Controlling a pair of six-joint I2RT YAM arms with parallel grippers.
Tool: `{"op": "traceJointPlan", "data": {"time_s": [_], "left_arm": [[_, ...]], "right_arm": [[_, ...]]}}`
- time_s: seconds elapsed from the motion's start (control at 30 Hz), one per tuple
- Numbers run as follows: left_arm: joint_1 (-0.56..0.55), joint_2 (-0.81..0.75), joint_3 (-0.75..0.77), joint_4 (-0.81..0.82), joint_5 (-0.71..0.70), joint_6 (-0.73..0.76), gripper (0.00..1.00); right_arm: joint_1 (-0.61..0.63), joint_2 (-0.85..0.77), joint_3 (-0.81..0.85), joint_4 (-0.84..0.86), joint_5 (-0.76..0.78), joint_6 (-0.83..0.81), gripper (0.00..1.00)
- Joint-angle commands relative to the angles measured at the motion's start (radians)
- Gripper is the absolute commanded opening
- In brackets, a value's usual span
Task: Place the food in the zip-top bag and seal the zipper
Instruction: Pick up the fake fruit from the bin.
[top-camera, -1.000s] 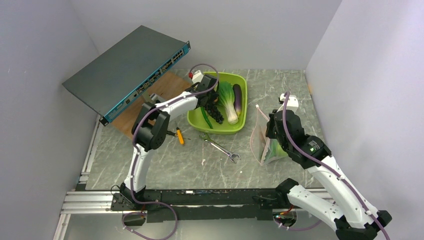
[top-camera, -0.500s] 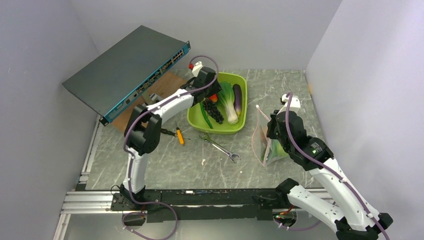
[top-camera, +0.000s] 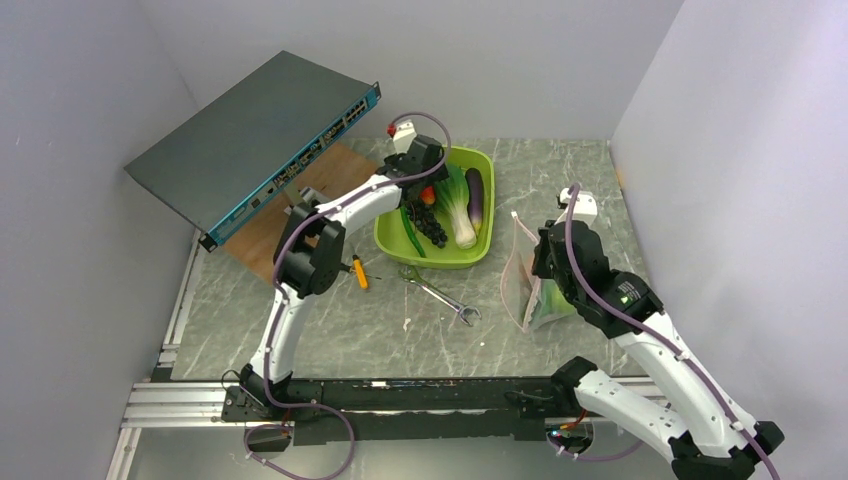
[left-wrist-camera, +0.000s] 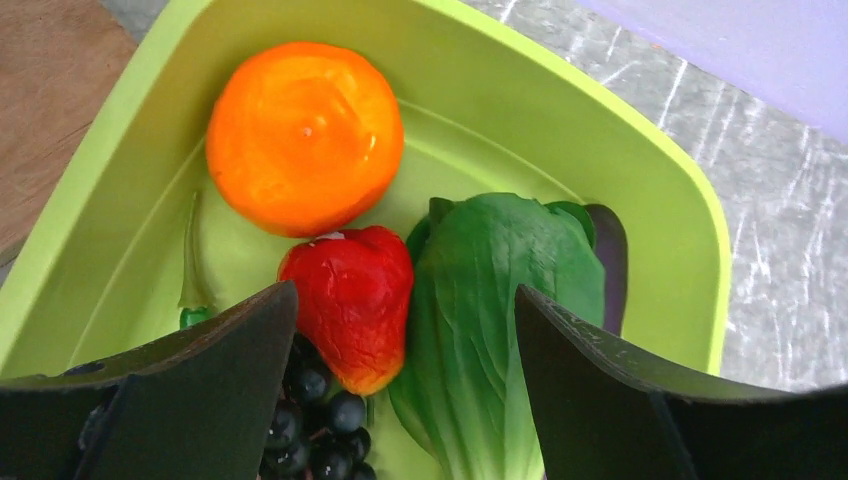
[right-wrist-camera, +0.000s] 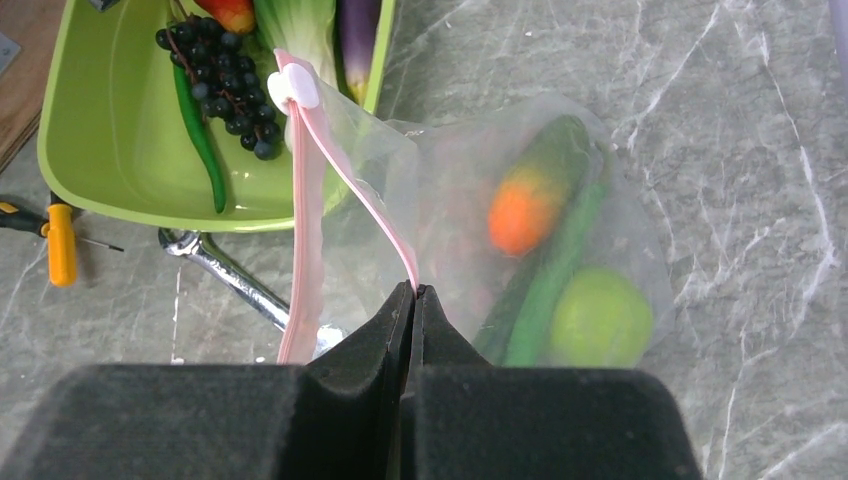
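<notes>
The left hand (left-wrist-camera: 405, 300) hangs over the green tub (left-wrist-camera: 620, 130) at the far edge of the bench (top-camera: 400, 330), its two fingers spread wide and holding nothing. Right under it is the red fruit (left-wrist-camera: 350, 290), squeezed in against the orange (left-wrist-camera: 305, 135), the bok choy (left-wrist-camera: 500, 280) and the grapes (left-wrist-camera: 320, 420). Over by the right edge of the bench, the right hand (right-wrist-camera: 412, 295) is pinched tight on the zipper (right-wrist-camera: 305, 200) and lifts one side of the zip-top bag (right-wrist-camera: 470, 180), which has a round green fruit (right-wrist-camera: 600, 320) and a cucumber (right-wrist-camera: 555, 160) inside. I think the red fruit could go wrong: it is tapered and packed in, so the fingers might grab a leaf or some grapes too, or it could pop out sideways. The bag is floppy and held at just one spot, so its mouth may sag shut and the food could bump the edge and roll onto the bench.
</notes>
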Motion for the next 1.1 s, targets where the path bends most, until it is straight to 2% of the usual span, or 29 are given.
{"op": "traceJointPlan", "data": {"time_s": [0.0,0.3,0.4,0.53,0.73,0.97,1.07], "left_arm": [[0.019,0.051,0.058,0.008,-0.051,0.007,0.84],[0.031,0.123,0.095,0.044,-0.018,-0.017,0.75],[0.033,0.115,0.08,0.055,0.002,-0.022,0.64],[0.032,0.066,0.044,0.058,0.019,-0.004,0.44],[0.032,-0.072,-0.029,0.082,0.068,0.054,0.29],[0.033,-0.306,-0.208,0.227,0.216,0.074,0.27],[0.032,-0.381,-0.259,0.244,0.328,0.073,0.27]], "right_arm": [[0.004,0.013,0.02,0.007,0.032,-0.009,0.0],[0.003,0.046,0.032,0.004,0.042,-0.004,0.0],[0.004,0.061,0.037,0.008,0.034,-0.002,0.0],[0.003,0.069,0.043,0.01,0.026,0.002,0.0],[0.003,0.059,0.048,0.007,0.009,0.0,0.0],[0.003,0.041,0.062,0.0,-0.014,-0.005,0.0],[0.002,0.04,0.066,0.007,-0.023,-0.007,0.0]]}}
